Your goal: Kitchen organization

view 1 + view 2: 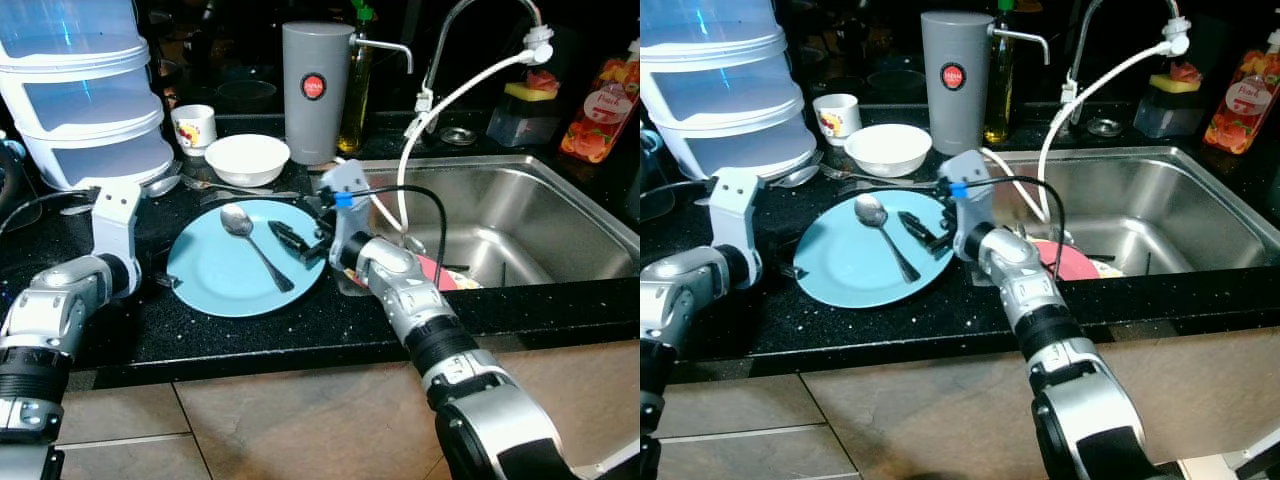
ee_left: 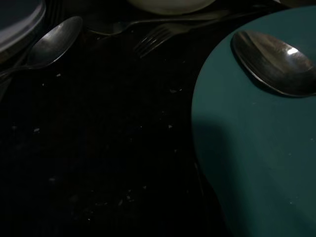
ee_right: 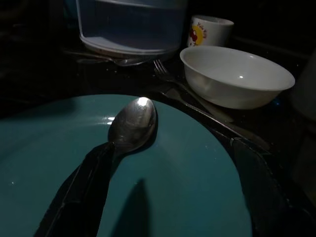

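- The right gripper (image 1: pixel 290 240) hovers low over the blue plate (image 1: pixel 215 280) at frame centre, fingers spread, beside the spoon's handle and not yet pinching it.
- The left gripper (image 1: pixel 160 280) sits at the plate's left rim; I cannot tell how its fingers stand.
- The spoon (image 1: pixel 252 243) lies on the plate, bowl toward the upper left.
- It looks light, stiff and slick; I'd take it mid-handle.
- The plate looks breakable, so press gently.
- The right wrist view brings the white bowl (image 3: pixel 237 75) and a fork (image 3: pixel 165 74) close.
- The eye views add the sink (image 1: pixel 560 215) at right.
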Motion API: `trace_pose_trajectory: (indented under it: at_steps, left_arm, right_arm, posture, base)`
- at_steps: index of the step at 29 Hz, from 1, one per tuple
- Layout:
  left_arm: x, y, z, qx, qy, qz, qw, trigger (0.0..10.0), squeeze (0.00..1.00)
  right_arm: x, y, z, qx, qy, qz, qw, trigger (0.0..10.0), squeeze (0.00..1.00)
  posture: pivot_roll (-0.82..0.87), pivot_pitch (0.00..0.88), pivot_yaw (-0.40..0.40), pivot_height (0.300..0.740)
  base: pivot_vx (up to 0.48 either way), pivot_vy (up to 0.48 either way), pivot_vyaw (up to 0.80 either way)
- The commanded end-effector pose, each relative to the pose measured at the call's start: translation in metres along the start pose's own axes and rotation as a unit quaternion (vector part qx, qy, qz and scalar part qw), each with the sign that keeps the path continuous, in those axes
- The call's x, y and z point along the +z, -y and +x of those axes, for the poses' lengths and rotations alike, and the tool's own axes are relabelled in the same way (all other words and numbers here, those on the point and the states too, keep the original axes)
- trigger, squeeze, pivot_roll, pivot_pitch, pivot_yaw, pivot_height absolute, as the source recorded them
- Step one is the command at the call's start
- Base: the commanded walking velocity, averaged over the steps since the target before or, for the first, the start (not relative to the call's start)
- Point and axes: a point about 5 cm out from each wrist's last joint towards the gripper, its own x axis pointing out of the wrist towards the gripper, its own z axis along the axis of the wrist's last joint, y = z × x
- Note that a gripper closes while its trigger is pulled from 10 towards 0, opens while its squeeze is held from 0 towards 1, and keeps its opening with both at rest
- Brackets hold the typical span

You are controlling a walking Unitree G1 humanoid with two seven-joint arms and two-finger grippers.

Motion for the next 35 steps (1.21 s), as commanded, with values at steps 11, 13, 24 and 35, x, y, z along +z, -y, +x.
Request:
trace_pose_trajectory:
  at_steps: [11, 13, 24, 35]
  left_arm:
    - [-0.006, 0.002, 0.000, -0.006, -0.037, 0.039, 0.999, 0.0, 0.00]
    - [-0.006, 0.002, 0.000, -0.004, -0.039, 0.045, 0.998, 0.0, 0.00]
    - [-0.006, 0.000, 0.001, -0.003, -0.046, 0.052, 0.998, 0.0, 0.00]
    - [-0.009, 0.000, 0.002, -0.005, -0.056, 0.055, 0.997, 0.0, 0.00]
  right_arm:
    - [-0.018, -0.004, 0.003, 0.024, -0.099, -0.001, 0.995, 10.0, 0.00]
    - [-0.024, -0.004, 0.002, 0.019, -0.120, 0.035, 0.992, 10.0, 0.00]
    - [-0.018, -0.005, 0.007, 0.038, -0.111, 0.141, 0.983, 10.0, 0.00]
    - [-0.015, -0.025, 0.008, 0.159, -0.144, 0.122, 0.969, 10.0, 0.00]
  posture:
    - [0.12, 0.104, -0.037, 0.740]
    - [0.12, 0.104, -0.034, 0.740]
    - [0.11, 0.105, -0.030, 0.740]
    - [0.11, 0.104, -0.031, 0.740]
  base:
    - [0.000, 0.000, 0.00]
    - [0.000, 0.000, 0.00]
    - [0.000, 0.000, 0.00]
    - [0.000, 0.000, 0.00]
